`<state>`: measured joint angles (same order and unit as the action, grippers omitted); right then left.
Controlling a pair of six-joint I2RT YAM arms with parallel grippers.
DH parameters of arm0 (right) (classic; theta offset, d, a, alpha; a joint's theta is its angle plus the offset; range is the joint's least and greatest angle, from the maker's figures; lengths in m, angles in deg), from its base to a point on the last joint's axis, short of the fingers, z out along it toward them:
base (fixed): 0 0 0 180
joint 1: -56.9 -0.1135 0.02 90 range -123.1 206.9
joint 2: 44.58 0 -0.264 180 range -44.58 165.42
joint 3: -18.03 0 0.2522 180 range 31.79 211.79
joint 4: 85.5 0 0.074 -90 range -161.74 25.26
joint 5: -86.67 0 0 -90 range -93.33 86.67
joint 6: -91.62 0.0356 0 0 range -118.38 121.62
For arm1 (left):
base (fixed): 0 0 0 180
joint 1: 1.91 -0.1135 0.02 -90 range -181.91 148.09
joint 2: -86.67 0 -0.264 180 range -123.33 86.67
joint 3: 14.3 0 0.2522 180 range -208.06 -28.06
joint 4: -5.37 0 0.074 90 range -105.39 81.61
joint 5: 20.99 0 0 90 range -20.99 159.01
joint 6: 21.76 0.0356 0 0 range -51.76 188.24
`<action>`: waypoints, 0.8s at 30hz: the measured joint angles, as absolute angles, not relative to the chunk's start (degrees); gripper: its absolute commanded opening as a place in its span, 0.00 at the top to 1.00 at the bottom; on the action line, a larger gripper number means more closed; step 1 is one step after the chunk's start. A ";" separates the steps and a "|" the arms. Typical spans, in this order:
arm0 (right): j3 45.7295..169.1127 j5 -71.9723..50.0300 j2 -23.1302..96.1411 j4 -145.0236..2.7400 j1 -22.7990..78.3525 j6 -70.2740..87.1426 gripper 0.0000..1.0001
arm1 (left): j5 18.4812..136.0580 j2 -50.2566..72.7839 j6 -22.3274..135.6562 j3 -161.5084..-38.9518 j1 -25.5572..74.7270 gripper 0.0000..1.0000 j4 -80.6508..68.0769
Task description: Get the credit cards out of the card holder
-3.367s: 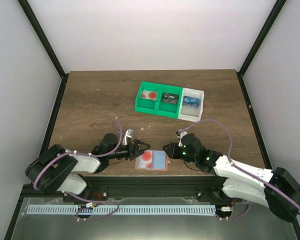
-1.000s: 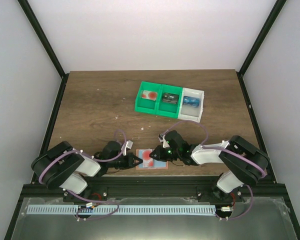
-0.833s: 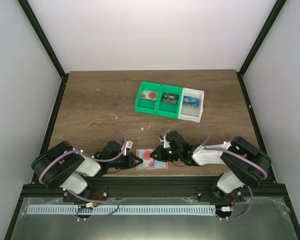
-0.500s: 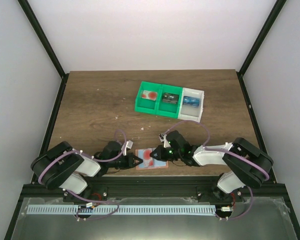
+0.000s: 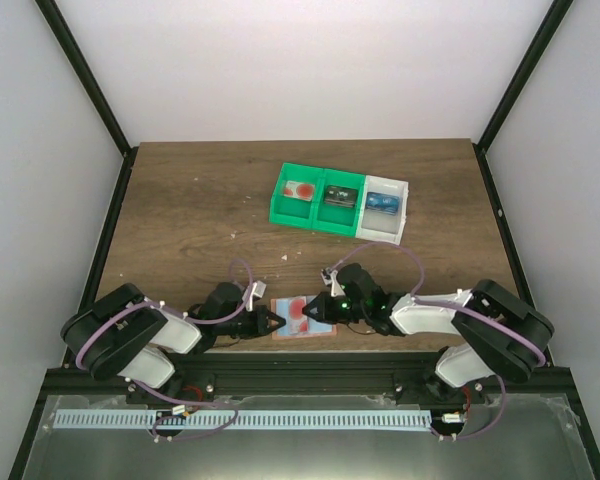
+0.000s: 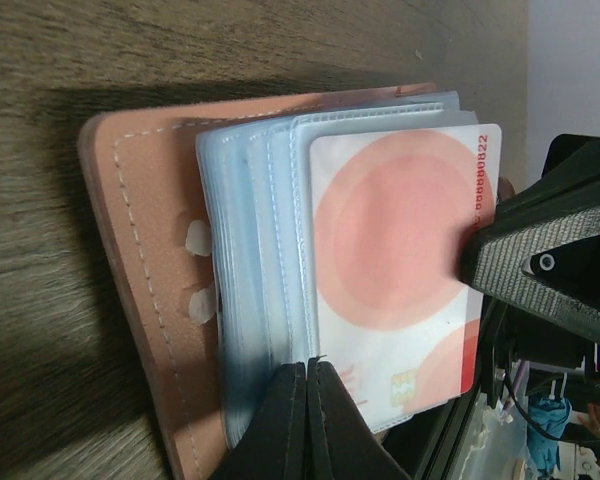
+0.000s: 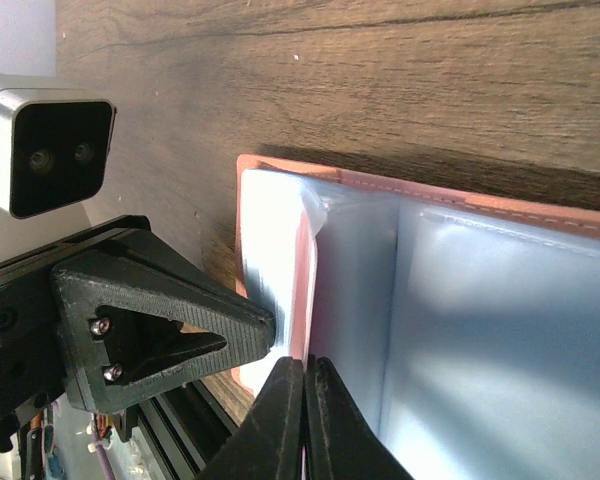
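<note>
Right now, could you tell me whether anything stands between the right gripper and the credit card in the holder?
Nothing visible does. The right gripper is shut on the edge of the red-circled credit card in the open card holder; the left gripper pinches the holder's opposite side.

Entry 1. Card (image 6: 390, 250), white with large red discs, lying topmost in the holder (image 6: 140, 300) at the near edge of the table.
- Marking: one row of small red digits, printed along one edge of the card at a corner and running sideways in the left wrist view.
- Reading: approximately "888880822". The last digits, "0822", are fairly clear. The leading digits are blurred and uncertain.
- Location: legible in the left wrist view only. In the top view the card face is too small to read, and the right wrist view shows it nearly edge-on.
</note>
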<state>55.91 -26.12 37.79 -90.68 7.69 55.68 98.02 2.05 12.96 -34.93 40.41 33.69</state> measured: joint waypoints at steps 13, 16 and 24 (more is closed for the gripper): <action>54.88 -25.57 35.67 -90.00 8.37 55.53 0.99 | 97.76 2.20 12.91 -34.93 40.50 1.00 33.50; 54.84 -25.61 35.39 -90.00 8.46 55.35 1.00 | 97.74 2.20 12.89 -34.93 40.50 1.00 33.50; 53.98 -25.61 34.30 -90.06 8.46 55.22 0.96 | 97.72 2.20 12.85 -34.93 40.52 1.00 33.50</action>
<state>53.98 -25.61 34.30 -90.06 8.46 55.22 97.72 2.20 12.85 -34.93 40.52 33.50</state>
